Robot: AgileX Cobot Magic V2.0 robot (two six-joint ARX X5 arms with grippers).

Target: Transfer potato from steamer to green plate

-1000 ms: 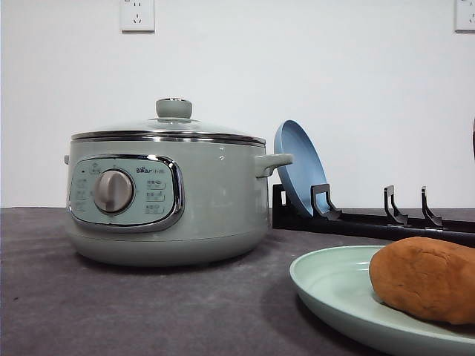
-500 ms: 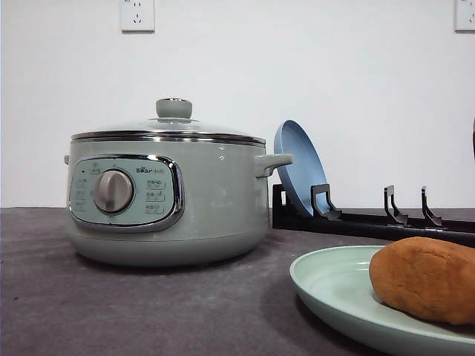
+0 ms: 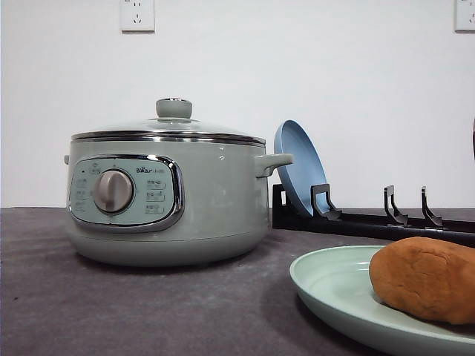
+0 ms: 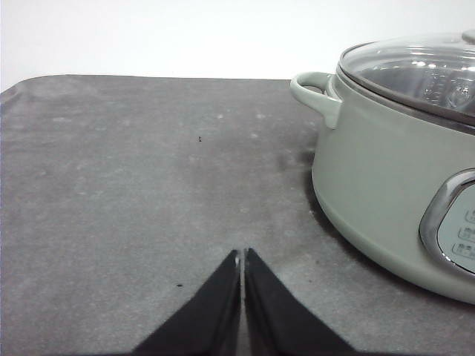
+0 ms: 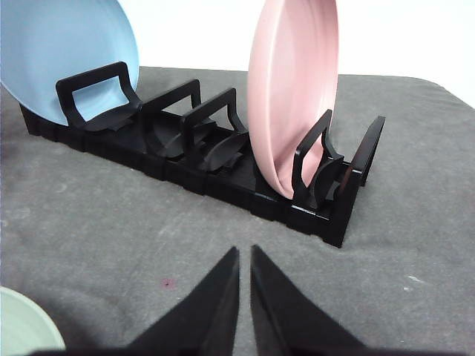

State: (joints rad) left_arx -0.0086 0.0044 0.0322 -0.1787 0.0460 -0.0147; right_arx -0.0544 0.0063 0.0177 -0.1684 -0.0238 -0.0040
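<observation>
The potato lies on the green plate at the front right of the table. The sage-green steamer stands to the left with its glass lid on. In the left wrist view the steamer is off to one side of my left gripper, which is shut and empty over bare grey table. My right gripper is shut with nothing in it, facing the black plate rack; a sliver of the green plate shows beside it.
A black plate rack stands behind the green plate, holding a blue plate upright. In the right wrist view the blue plate and a pink plate stand in the rack. A white wall backs the table.
</observation>
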